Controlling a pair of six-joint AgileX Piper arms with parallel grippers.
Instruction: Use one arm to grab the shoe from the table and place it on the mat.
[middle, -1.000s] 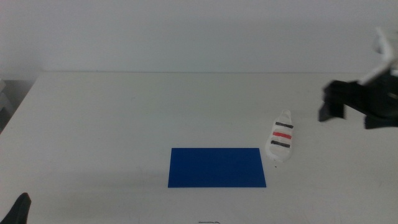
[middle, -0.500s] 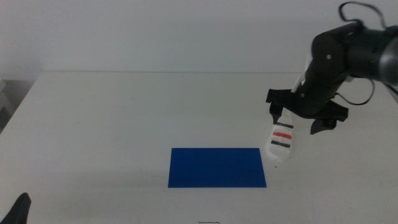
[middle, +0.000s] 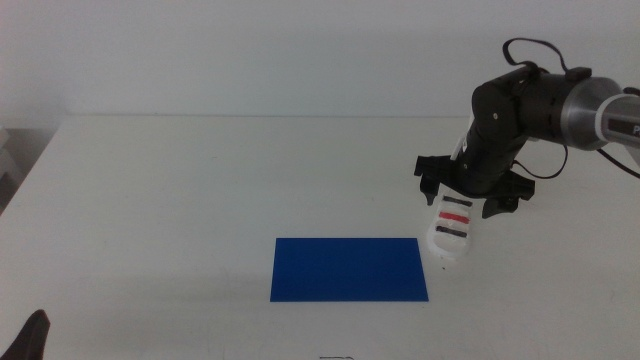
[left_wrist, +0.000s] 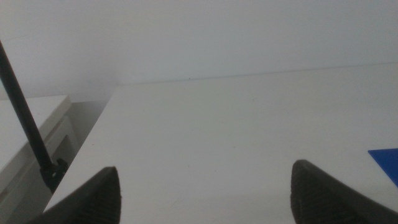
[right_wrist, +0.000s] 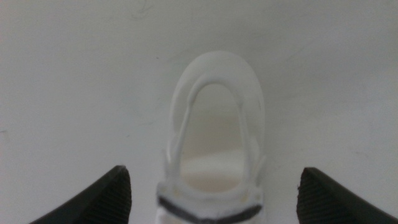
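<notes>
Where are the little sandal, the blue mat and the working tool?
sandal (middle: 453, 222): middle view, red strap.
blue mat (middle: 348, 269): middle view, its centre.
right tool (middle: 468, 194): middle view, over the sandal's heel, open.

Shoe (middle: 452, 226) on table (middle: 200, 190), right of mat (middle: 348, 269).

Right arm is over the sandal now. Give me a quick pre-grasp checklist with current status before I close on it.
1. Right gripper open: ok, jaws spread wide either side of the shoe.
2. Gripper centred on the shoe: ok in the right wrist view, heel strap midway between the jaws.
3. Jaws low enough to grip: cannot tell.
4. Shoe resting on the table, beside the mat: ok.
5. Mat free for placing: ok.
6. Left gripper out of the way: ok, at the table's near left corner.
</notes>
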